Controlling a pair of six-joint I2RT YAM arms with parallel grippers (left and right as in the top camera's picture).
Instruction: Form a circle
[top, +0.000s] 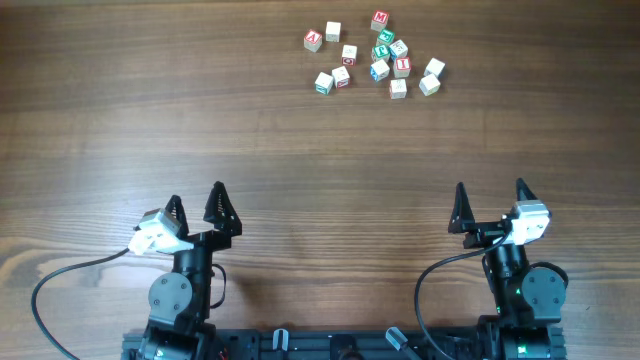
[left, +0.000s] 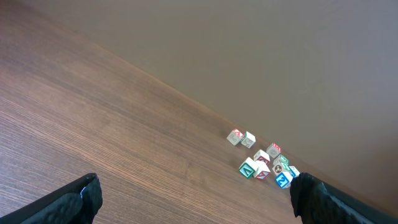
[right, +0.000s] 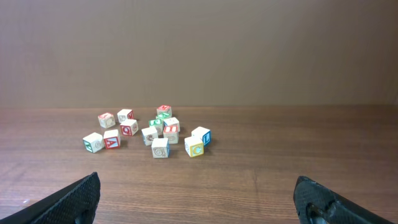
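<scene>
Both arms sit at the near edge of the wooden table (top: 320, 190) with fingers spread wide and nothing between them. The left gripper (top: 197, 195) and the right gripper (top: 490, 186) each point their dark fingertips toward the far side, touching no cube. The circle (top: 386, 45), so far only a tight knot of three pale letter cubes with green faces, lies well ahead of both pairs of fingers. It is forward and to the left of the right gripper's tips, and forward and far to the right of the left gripper's tips. Around it lie loose cubes (top: 323, 83) lettered in red, green and blue, some touching the knot's near side, others fanned out toward the left gripper's side and a few toward the right. From the right wrist, the whole heap appears between the two fingers (right: 74, 199), nearer the left one and well beyond both. From the left wrist, the cubes show just above the tip of the right-hand finger (left: 323, 199), far from the other finger. No ring shape can be made out among the cubes.
</scene>
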